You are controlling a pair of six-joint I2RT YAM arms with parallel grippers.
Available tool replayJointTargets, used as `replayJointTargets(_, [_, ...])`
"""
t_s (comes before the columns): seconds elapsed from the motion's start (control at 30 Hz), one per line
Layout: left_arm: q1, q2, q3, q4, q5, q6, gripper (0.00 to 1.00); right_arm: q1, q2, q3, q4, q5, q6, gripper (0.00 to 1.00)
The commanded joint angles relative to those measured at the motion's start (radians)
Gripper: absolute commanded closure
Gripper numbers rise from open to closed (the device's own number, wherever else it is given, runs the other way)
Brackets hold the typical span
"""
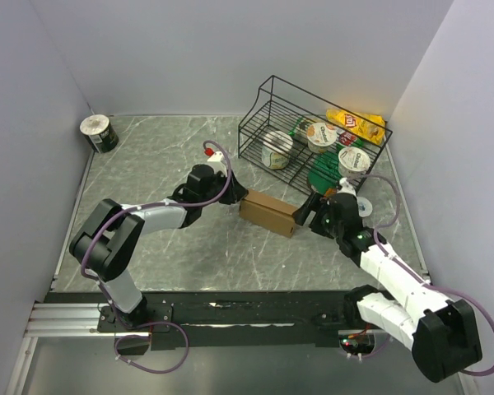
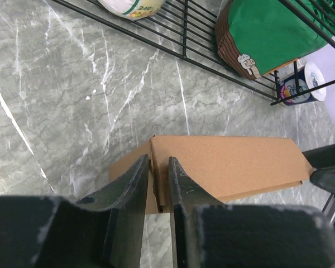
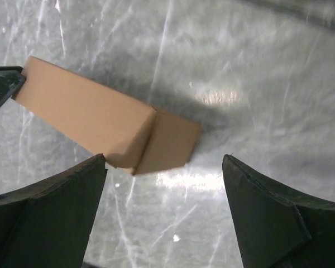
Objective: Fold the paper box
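Grey marbled stone is covering the table [image 1: 165,156], where two black-and-white robot arms are reaching in from the near edge toward its middle. A black wire basket [image 1: 255,103] is standing at the far right, carrying three yoghurt cups [image 1: 276,148], a yellow crisp packet [image 1: 358,125] and a green packet [image 1: 323,174].

Just in front of the basket, the paper box [image 1: 268,211] is lying on the table as a shallow brown rectangular shape, slanting down toward the right and sitting between the two grippers. The left gripper [image 1: 237,197] is working at the box's left end. Seen from the left wrist, its two dark fingers [image 2: 135,184] are drawn close together and pinching a thin cardboard edge there.

The right gripper [image 1: 309,216] is hovering at the box's right end. From the right wrist, its jaws are standing wide apart and gripping nothing, with the near corner of the box showing between them and the left-hand finger [image 3: 61,195] just beside the cardboard.

A small dark tub [image 1: 99,133] is sitting alone in the far left corner.
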State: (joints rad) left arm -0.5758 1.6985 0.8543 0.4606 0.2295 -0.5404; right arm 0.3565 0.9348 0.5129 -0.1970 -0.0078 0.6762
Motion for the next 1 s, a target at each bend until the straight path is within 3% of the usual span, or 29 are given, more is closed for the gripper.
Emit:
replayJointTargets(0.0, [-0.012, 0.055, -0.04, -0.249, -0.065, 0.066, 0.76, -0.045, -0.039, -0.068, 0.128, -0.09, 0.109, 0.11])
replayJointTargets(0.4, [-0.021, 0.036, -0.06, -0.238, -0.067, 0.062, 0.76, -0.106, -0.166, -0.172, 0.25, -0.129, 0.21, 0.15])
replayJointTargets(0.8, [-0.025, 0.032, -0.066, -0.235, -0.067, 0.056, 0.77, -0.122, -0.028, -0.182, 0.337, -0.19, 0.214, 0.25])
replayJointTargets(0.97, [-0.027, 0.029, -0.066, -0.241, -0.073, 0.057, 0.78, -0.122, 0.009, -0.211, 0.361, -0.192, 0.212, 0.36])
